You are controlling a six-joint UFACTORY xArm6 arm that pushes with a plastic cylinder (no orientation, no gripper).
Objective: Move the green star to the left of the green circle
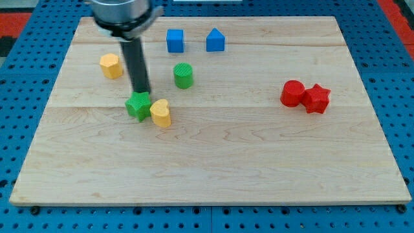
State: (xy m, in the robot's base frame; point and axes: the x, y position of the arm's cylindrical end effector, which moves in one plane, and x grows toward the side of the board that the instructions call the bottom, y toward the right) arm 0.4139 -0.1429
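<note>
The green star point(138, 106) lies left of the board's middle, touching a yellow heart point(161, 112) on its right. The green circle point(184, 76), a short cylinder, stands above and to the right of the star. My tip point(142, 92) comes down at the star's top edge, touching or just behind it, and to the left of the green circle.
A yellow hexagon point(111, 66) sits at the upper left. A blue cube point(175, 40) and a blue house-shaped block point(215, 41) stand near the top edge. A red cylinder point(293, 93) and a red star point(317, 98) touch at the right. The wooden board point(259, 162) lies on a blue pegboard.
</note>
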